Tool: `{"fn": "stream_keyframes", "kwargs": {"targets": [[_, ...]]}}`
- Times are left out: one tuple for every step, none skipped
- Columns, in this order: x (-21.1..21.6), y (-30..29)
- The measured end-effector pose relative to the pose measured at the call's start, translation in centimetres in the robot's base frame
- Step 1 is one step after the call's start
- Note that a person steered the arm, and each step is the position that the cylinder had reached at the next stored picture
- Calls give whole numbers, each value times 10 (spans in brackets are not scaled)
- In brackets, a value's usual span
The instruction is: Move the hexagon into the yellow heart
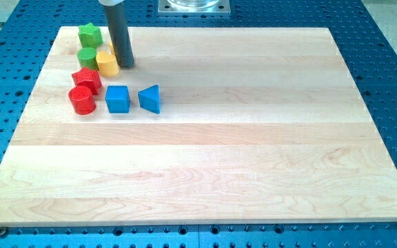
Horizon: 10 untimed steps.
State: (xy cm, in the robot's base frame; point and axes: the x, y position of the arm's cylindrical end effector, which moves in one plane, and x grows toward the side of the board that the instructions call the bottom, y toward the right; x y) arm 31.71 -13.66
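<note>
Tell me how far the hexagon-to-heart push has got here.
Looks nearly done. One yellow block sits in plain sight at the board's upper left. A second yellow block shows just behind it, mostly hidden by the rod, so I can't tell which is the hexagon. In hand: my tip is at the front block's right side. Left: confirming they touch.

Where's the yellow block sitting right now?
The yellow block is near the board's top-left corner in the camera view, just left of my tip, with the green cylinder on its left and the red star below-left.
</note>
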Motion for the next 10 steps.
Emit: {"fn": "stream_keyframes", "kwargs": {"targets": [[36, 7], [22, -20], [-6, -22], [13, -25], [33, -47], [14, -70], [-14, -68], [9, 17], [61, 121], [109, 128]]}}
